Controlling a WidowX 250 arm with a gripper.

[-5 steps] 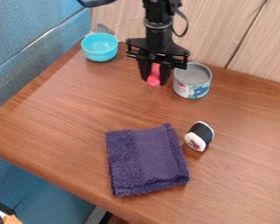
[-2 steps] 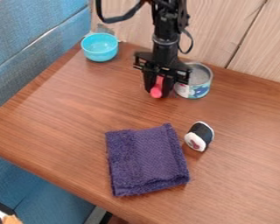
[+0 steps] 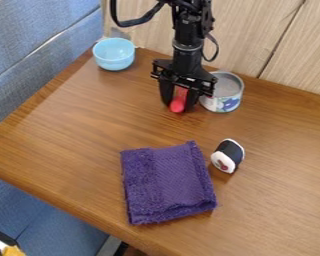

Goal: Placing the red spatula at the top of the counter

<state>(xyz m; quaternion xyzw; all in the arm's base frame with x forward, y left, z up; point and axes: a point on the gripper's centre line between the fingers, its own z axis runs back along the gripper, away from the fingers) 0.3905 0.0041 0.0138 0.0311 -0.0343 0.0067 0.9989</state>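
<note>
The black gripper [image 3: 179, 103] hangs down near the back of the counter, left of the can. Its fingers stand apart, open, on either side of the red spatula [image 3: 177, 106]. The spatula's rounded red end shows low between the fingertips, down near the wooden counter [image 3: 69, 135]. Part of the red piece is visible higher between the fingers; the rest is hidden behind the gripper.
A can [image 3: 227, 92] stands close by the gripper's right side. A light blue bowl [image 3: 114, 54] sits at the back left corner. Toward the front lie a folded purple towel [image 3: 168, 184] and a sushi-shaped toy [image 3: 227, 155]. A wood-panelled wall [image 3: 256, 35] rises behind.
From the earliest frame, the gripper and spatula have moved slightly right and toward the front. Since the middle frame, the gripper has shifted a little left and its fingers have spread somewhat.
</note>
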